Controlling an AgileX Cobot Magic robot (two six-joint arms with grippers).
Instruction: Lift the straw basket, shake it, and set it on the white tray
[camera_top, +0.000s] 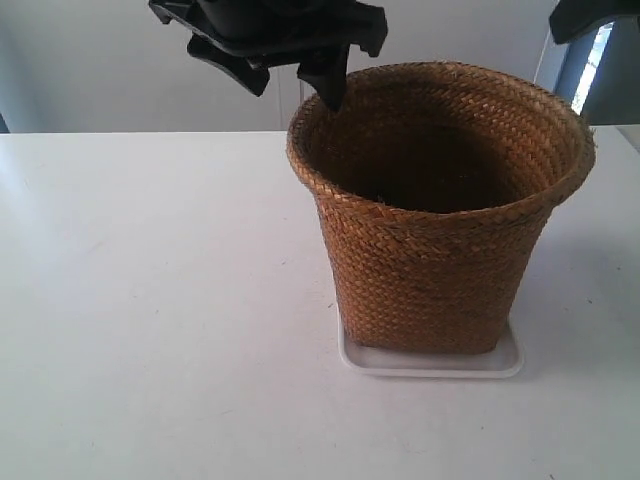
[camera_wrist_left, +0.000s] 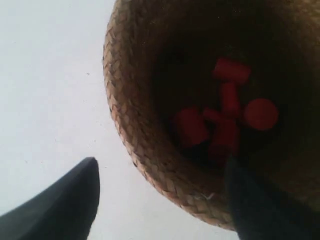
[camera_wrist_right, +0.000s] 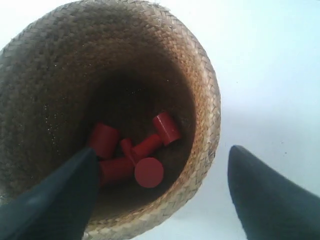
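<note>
Left gripper (camera_wrist_left: 161, 165) and right gripper (camera_wrist_right: 162, 151) hang open-jawed astride the rim of the straw basket (camera_top: 440, 250). It stands on the white tray (camera_top: 432, 362), so placing looks done; next, raise both clear.

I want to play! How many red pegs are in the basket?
4 I can make out, piled on the straw basket's floor: a fat one, one with a thin stem, one end-on, a small bit between. More may hide underneath.

Brown straw basket (camera_top: 440, 250) upright on white tray (camera_top: 430, 362), red pegs (camera_wrist_right: 132, 155) inside.
</note>
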